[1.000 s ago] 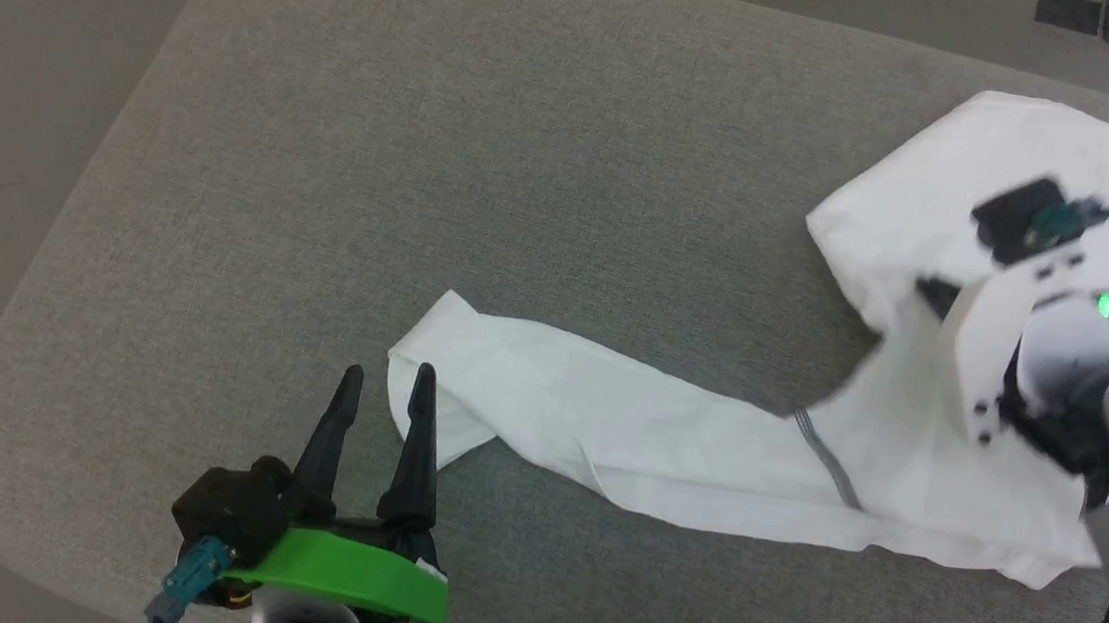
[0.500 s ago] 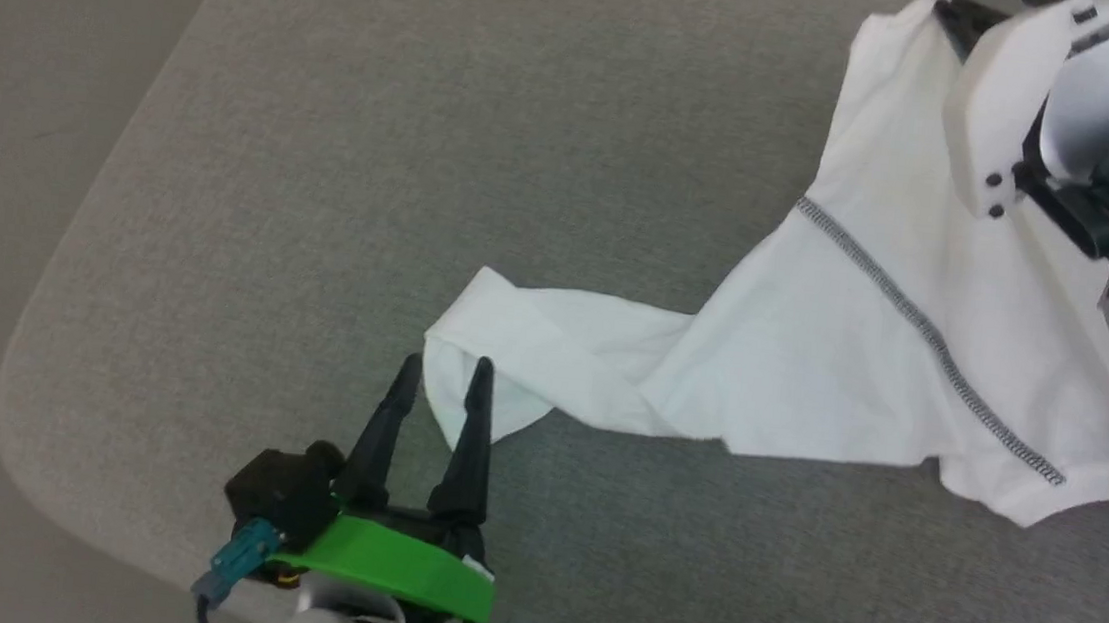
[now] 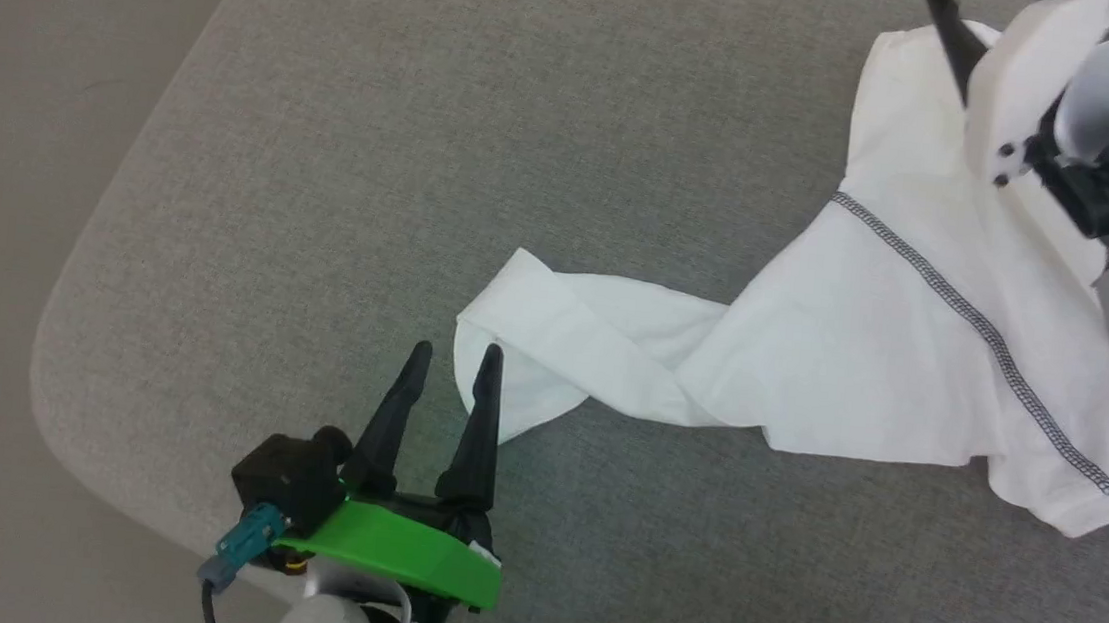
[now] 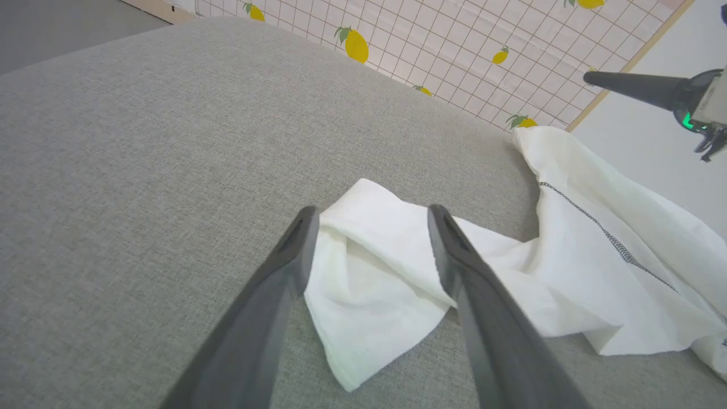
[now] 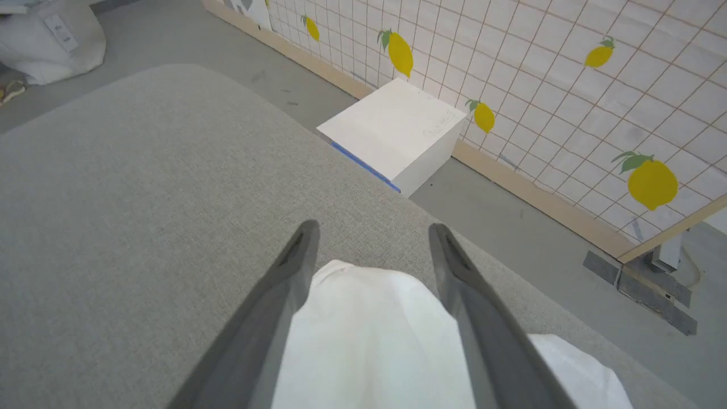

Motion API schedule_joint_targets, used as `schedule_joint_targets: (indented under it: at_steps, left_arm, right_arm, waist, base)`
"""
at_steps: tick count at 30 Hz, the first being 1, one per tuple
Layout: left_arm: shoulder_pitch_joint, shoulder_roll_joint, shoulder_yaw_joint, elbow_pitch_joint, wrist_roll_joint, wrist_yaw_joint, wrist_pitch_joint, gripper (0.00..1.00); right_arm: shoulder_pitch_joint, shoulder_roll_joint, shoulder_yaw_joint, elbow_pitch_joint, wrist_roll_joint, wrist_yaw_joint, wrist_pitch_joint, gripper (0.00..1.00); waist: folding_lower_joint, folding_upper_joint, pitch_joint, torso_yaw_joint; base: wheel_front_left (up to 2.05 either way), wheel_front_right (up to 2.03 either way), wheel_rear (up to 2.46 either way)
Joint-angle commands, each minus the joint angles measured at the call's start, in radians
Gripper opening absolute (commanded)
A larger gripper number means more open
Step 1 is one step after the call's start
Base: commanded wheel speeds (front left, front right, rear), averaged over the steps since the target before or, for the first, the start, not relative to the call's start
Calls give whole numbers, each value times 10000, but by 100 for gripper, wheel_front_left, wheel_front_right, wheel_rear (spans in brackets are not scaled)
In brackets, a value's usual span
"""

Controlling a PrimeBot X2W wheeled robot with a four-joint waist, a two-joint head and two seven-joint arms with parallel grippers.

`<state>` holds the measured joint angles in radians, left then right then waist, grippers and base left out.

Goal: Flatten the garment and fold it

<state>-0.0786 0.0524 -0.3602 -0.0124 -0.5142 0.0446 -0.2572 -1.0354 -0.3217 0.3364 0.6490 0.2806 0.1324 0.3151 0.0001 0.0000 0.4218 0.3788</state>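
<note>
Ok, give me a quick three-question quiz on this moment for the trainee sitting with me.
1. True or false: the left gripper is shut on the sleeve end.
2. The garment lies on: A) a grey cushion; B) a wooden floor; C) a metal tray.
3. What marks the garment's seam?
Key: 1 false, its fingers stand apart. 2 A. 3 dark grey stitching.
</note>
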Motion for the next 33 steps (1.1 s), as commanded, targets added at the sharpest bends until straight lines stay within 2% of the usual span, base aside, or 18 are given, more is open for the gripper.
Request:
schedule_joint_targets:
  at_steps: [1, 6, 10, 14, 17, 22, 26, 27, 29, 33]
  left_arm:
    - [-126, -22, 112, 19, 179, 12, -45, 100]
    - [103, -22, 468, -3, 534, -33, -45, 100]
    - [313, -22, 779, -22, 859, -114, -45, 100]
    - [475, -22, 1014, -42, 1116, -218, -45, 100]
    - [550, -20, 1147, -58, 1269, -283, -45, 100]
    - [712, -14, 1328, -158, 1475, -359, -45, 100]
    - [1001, -1, 1473, -153, 1637, -325, -45, 100]
    - [1076, 16, 1496, -132, 1678, -313, -45, 100]
    - [1163, 52, 1531, -90, 1723, -287, -45, 100]
    - [1002, 196, 1464, -103, 1800, -245, 331, 100]
  right_arm:
    - [69, -73, -236, -231, 246, -17, -314, 100]
    - [1553, -318, -1602, -1583, 1245, -17, -956, 100]
    - [3522, -353, -2993, -3245, 1542, -17, -933, 100]
    - [5764, 209, -4278, -5251, 1656, -17, -612, 100]
    - [7448, 1041, -5071, -6809, 1632, -17, -514, 100]
    - [9765, 2271, -5475, -8588, 1399, -17, -1429, 100]
    - [11367, 2683, -5614, -8868, 885, -17, -2749, 100]
    - [11688, 2700, -5664, -8710, 1048, -17, -3159, 100]
    - [12147, 2707, -5575, -8289, 1416, -17, -3829, 100]
    - [12372, 2711, -5318, -7770, 1315, -17, -4578, 100]
  waist:
    - [-1, 0, -520, -599]
    - [-1, 0, -1112, -1371]
    - [-1, 0, -1454, -1928]
    - [-1, 0, -1622, -2408]
    - [-1, 0, -1667, -2687]
    - [-1, 0, -1716, -3052]
    - [-1, 0, -1858, -3378]
    - [-1, 0, -1907, -3476]
    - [-1, 0, -2015, -3671]
    - [-1, 0, -2222, -4021]
  base:
    - [0, 0, 0]
    - [0, 0, 0]
    - [0, 0, 0]
    - [0, 0, 0]
    - [0, 0, 0]
    - [0, 0, 0]
    - [0, 0, 0]
    - [0, 0, 0]
    - [0, 0, 0]
    - [0, 0, 0]
